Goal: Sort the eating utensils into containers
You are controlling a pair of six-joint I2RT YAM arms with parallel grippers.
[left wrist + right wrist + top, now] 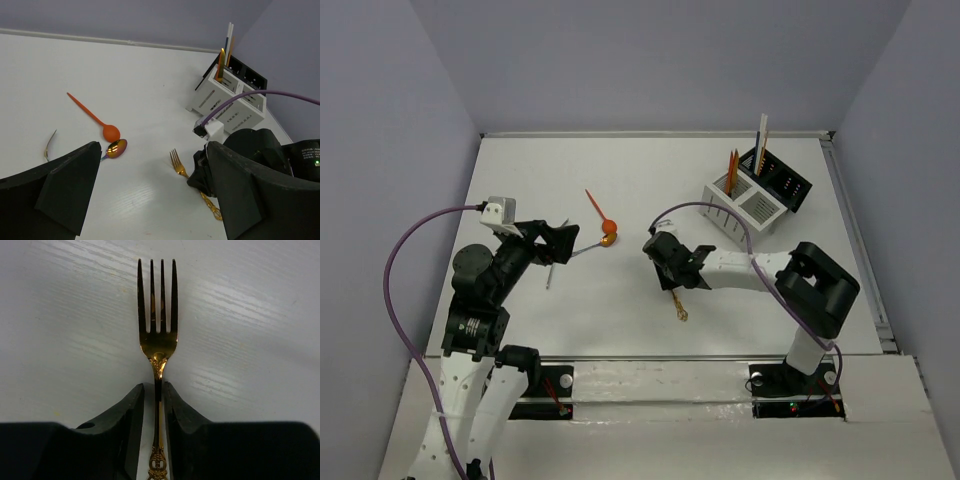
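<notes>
A gold fork [158, 340] lies flat on the table with its tines pointing away. My right gripper [154, 390] is not yet shut on its thin neck, one finger on each side. From above, the right gripper [672, 278] covers most of the fork [678, 308], whose ornate handle end sticks out. An orange round-bowled spoon [600, 215] and a shiny iridescent spoon [116, 148] lie just ahead of my left gripper [560, 242], which hovers open and holds nothing. The white slatted caddy [745, 205] and black perforated box [782, 180] stand at the back right with upright utensils in them.
A thin grey utensil [553, 270] lies beside the left gripper. Orange pieces [733, 170] and pale sticks [761, 138] rise out of the containers. Purple cables loop over both arms. Pale lavender walls close the table at the back and sides.
</notes>
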